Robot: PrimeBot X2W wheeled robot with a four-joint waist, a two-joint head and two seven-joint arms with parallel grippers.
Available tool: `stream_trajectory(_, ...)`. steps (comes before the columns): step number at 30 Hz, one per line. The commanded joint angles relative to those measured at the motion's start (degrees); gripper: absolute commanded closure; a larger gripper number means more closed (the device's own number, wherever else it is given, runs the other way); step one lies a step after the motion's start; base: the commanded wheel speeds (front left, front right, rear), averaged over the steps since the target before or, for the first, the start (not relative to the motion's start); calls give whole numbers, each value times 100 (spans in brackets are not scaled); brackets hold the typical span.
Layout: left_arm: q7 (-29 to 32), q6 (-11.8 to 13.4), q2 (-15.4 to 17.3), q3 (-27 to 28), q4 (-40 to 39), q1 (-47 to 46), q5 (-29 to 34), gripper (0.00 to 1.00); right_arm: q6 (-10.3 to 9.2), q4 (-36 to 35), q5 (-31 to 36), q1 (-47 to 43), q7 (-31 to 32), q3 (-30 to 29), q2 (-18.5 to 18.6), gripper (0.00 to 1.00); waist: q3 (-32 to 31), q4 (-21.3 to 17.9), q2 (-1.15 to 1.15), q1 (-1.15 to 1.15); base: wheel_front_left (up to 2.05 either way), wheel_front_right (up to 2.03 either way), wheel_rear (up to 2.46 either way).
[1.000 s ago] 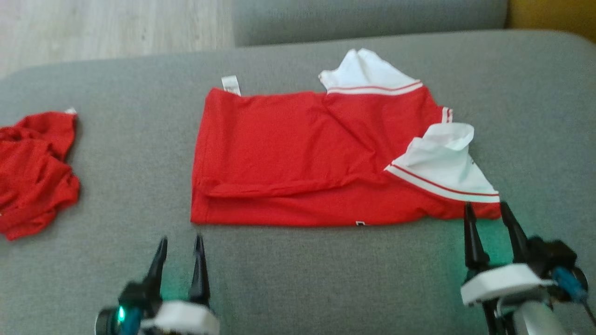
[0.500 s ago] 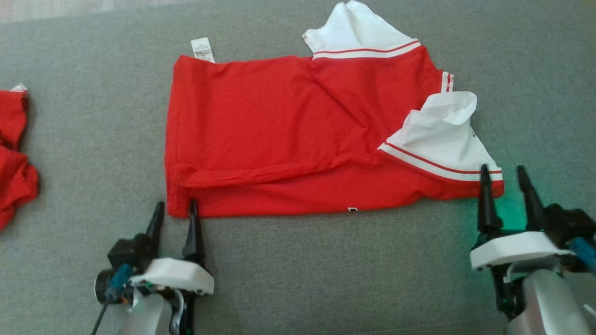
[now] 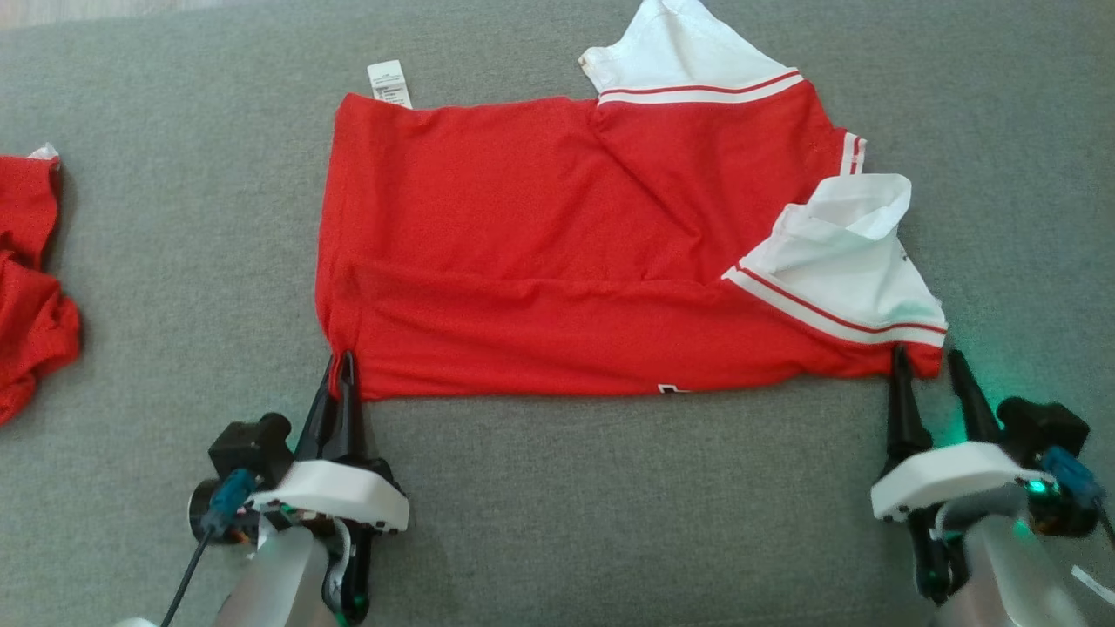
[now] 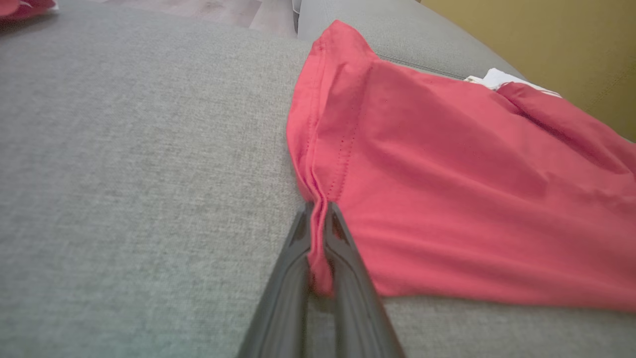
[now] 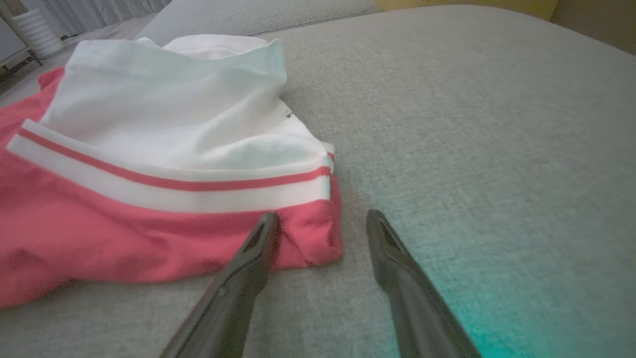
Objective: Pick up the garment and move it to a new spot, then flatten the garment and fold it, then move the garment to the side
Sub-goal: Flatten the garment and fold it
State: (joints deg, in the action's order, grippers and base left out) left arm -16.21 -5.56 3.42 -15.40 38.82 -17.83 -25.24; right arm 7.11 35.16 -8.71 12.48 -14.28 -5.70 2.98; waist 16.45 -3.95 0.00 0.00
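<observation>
The garment (image 3: 566,235) is a red shirt with white, red-striped sleeves, spread across the grey cushion. My left gripper (image 3: 341,361) is shut on its near left corner; in the left wrist view the red hem (image 4: 318,233) is pinched between the two dark fingers. My right gripper (image 3: 925,359) stands open at the near right corner, its fingers straddling the red corner (image 5: 318,238) below the white sleeve (image 5: 164,109), with the cloth lying loose between them.
A second crumpled red garment (image 3: 30,279) lies at the far left of the cushion (image 3: 557,505). Bare grey cushion surrounds the shirt. A yellow wall (image 4: 546,44) stands beyond the cushion's far side.
The left gripper moved onto the near left corner and shut on it, and the fold there has pulled flatter. The right gripper edged in around the right corner. The camera tilted down earlier.
</observation>
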Motion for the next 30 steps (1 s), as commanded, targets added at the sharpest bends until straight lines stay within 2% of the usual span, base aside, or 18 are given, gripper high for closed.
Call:
stream_trajectory(1,121,-91,-54,-25,133,86,-61,100,37,32,-97,107,71,252,-5,100,-1,20,0,0,0,0,0)
stream_trajectory(5,121,-95,-54,39,-4,127,-37,100,37,122,-374,173,29,483,-7,100,-16,57,0,0,0,0,0)
stream_trajectory(9,121,-67,-54,254,-399,130,34,100,37,-126,-640,303,-43,499,51,100,-147,87,0,0,0,0,0)
stream_trajectory(16,121,11,-54,750,-1189,145,298,100,37,-589,-1086,609,-65,408,296,100,-761,174,0,0,0,0,0)
stream_trajectory(22,121,146,-54,774,-1363,750,261,100,37,-720,-1326,-11,86,355,448,100,-1251,266,0,0,0,0,0)
stream_trajectory(27,121,222,-54,498,-1339,1322,48,100,37,-896,-1419,-736,250,314,435,100,-1285,302,0,0,0,0,0)
stream_trajectory(28,121,246,-54,435,-1323,1374,11,82,37,-919,-1425,-828,301,341,427,100,-1257,309,0,0,0,0,0)
stream_trajectory(29,121,275,-54,387,-1309,1396,-12,32,37,-946,-1411,-888,339,366,426,29,-1218,311,0,0,0,0,0)
stream_trajectory(30,121,275,-54,387,-1309,1396,-12,32,37,-946,-1411,-888,339,366,426,29,-1218,311,0,0,0,0,0)
